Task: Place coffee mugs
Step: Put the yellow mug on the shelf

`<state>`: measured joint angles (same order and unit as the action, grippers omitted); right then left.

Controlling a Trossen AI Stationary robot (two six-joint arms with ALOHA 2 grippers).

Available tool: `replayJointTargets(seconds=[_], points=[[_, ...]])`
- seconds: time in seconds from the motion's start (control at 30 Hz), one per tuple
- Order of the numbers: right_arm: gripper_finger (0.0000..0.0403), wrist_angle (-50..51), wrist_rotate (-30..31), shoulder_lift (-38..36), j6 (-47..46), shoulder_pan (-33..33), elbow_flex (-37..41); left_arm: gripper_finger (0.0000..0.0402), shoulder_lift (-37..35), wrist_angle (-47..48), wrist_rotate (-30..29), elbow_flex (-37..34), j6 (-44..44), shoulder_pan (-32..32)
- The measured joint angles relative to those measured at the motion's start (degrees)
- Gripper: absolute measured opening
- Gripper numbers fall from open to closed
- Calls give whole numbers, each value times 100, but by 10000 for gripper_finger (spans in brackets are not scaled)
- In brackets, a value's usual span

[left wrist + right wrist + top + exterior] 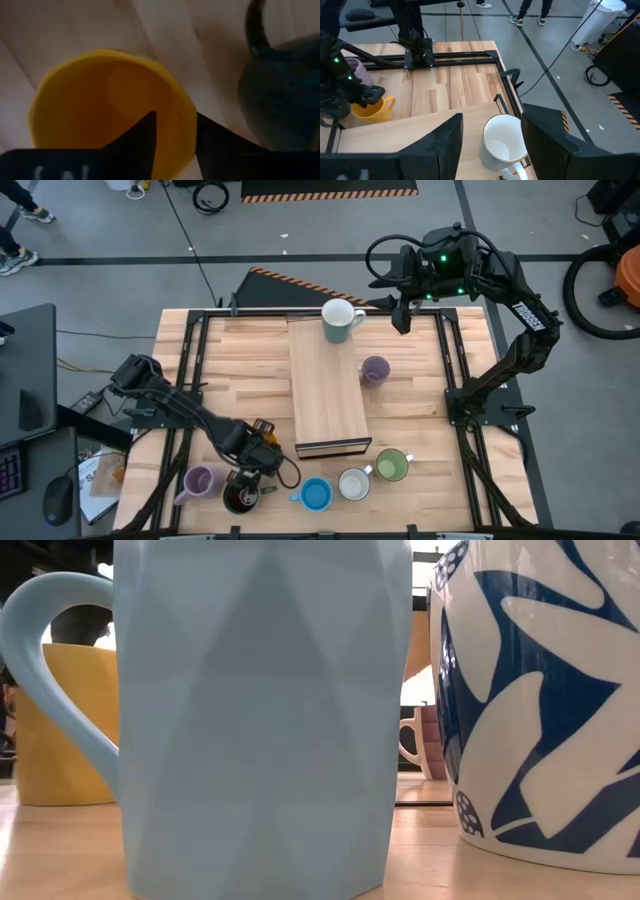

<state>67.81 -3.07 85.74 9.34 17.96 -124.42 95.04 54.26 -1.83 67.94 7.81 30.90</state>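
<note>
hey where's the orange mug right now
The orange mug sits near the table's front-left edge in the high view, under the left tool, whose fingers straddle its rim, just behind the dark brown mug.

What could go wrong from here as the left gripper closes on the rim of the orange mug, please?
1. The left gripper straddles only the rim of the orange mug, so the grip may slip or tip it.
2. The dark brown mug stands right beside it and could be knocked.
3. The lavender mug is also near.
</note>
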Motion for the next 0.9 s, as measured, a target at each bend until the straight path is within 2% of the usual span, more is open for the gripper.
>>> replayJointTargets(seconds=[0.33, 0.57, 0.9], points=[[206, -18, 0, 2, -60, 0, 0, 33, 55, -6, 75, 2, -42, -122], [206, -20, 0, 3, -81, 0, 0, 30, -119, 153, 388, -3, 496, -334], [206, -17, 50, 4, -79, 0, 0, 30, -1109, 702, 2093, -4, 1355, -1418]])
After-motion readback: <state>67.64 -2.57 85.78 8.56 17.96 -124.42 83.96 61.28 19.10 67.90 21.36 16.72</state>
